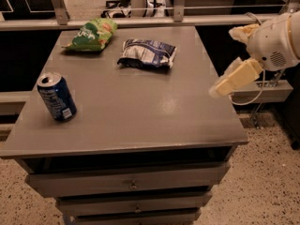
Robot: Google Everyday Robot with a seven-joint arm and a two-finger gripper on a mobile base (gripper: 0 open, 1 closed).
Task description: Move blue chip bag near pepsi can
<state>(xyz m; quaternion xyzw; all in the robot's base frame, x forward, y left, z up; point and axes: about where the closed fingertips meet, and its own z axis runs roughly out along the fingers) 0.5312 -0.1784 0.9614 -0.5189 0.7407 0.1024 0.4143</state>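
Observation:
The blue chip bag (147,54) lies flat on the far middle of the grey table (140,111), crinkled dark blue and white. The pepsi can (56,97) stands upright near the table's left front edge, far from the bag. My gripper (233,78) hangs at the right edge of the table, above it, well to the right of the bag and holding nothing.
A green chip bag (92,34) lies at the far left corner, left of the blue bag. The table is a cabinet with drawers (133,184) below. A rail (140,20) runs behind it. Speckled floor lies to the right.

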